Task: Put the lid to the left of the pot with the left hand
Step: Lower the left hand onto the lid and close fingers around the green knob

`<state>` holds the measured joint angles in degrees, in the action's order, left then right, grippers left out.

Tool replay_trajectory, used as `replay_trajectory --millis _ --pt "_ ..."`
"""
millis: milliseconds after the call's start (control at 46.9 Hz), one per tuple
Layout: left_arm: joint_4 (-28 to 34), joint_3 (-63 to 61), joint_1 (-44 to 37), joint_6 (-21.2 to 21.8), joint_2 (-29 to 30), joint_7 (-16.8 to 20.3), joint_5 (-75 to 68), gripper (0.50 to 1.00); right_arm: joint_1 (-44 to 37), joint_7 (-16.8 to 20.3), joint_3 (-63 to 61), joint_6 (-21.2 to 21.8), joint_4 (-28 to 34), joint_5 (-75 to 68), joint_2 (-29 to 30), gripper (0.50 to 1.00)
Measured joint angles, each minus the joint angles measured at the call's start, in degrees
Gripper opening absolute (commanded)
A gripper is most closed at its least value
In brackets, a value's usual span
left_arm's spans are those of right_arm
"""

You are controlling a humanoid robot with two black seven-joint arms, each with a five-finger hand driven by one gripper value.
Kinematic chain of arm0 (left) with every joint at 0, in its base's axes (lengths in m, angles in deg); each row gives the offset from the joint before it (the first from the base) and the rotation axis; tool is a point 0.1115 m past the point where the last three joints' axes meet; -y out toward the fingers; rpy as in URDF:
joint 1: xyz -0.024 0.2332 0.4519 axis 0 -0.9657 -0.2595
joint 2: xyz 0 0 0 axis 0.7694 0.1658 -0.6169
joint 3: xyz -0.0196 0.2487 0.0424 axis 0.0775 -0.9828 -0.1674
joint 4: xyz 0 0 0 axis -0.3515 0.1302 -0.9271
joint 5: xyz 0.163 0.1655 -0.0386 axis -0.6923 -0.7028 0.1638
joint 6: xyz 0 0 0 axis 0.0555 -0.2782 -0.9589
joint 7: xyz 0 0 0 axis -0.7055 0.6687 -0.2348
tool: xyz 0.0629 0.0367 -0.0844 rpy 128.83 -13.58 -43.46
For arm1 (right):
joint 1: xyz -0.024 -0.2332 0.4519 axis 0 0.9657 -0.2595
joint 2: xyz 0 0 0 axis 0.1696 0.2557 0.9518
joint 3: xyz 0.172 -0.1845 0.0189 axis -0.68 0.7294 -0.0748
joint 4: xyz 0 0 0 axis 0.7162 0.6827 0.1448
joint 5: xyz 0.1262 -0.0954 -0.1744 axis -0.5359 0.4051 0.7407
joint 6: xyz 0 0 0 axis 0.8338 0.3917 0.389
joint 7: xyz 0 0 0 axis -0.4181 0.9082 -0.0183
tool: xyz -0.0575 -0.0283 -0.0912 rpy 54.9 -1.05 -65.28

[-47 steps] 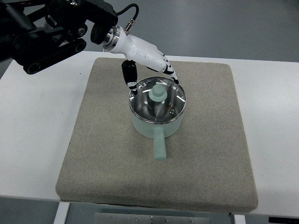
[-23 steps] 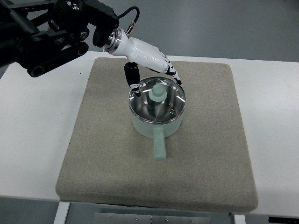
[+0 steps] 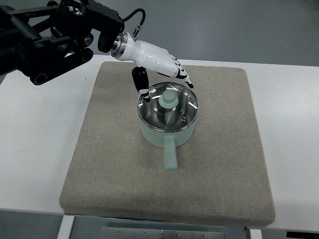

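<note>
A white table (image 3: 35,149) fills most of the top view; on it lies a square grey-beige felt mat (image 3: 114,174) with rounded corners, its far edge parallel to the table's far edge; beyond the table the floor (image 3: 239,25) is a plain blue-grey, and below the table's near edge a strip of grey metal frame (image 3: 174,232) shows.

Near the middle of the mat, somewhat toward its far side, stands a mint-green saucepan (image 3: 167,133); its straight handle (image 3: 170,155) points toward the near edge of the mat. The glass lid (image 3: 168,106) with a steel rim sits on the pan, closed, and its mint-green knob (image 3: 168,98) stands upright at the centre.

The left arm (image 3: 50,35), black and jointed, enters from the upper left; its white left hand (image 3: 159,67) hangs over the far-left rim of the lid; the fingers (image 3: 183,75) are loosely extended and hold nothing, the dark thumb (image 3: 141,81) pointing down beside the lid's left rim; whether any fingertip touches the lid cannot be told.
</note>
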<state>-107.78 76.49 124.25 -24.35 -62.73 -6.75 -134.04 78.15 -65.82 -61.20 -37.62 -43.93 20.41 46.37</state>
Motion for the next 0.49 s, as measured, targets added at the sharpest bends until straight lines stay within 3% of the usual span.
replay_trajectory --millis 491 --pt "0.03 -0.54 -0.07 -0.25 -2.1 0.01 -0.48 0.977 -0.02 0.0 -0.01 0.0 0.0 0.02 0.0 0.924"
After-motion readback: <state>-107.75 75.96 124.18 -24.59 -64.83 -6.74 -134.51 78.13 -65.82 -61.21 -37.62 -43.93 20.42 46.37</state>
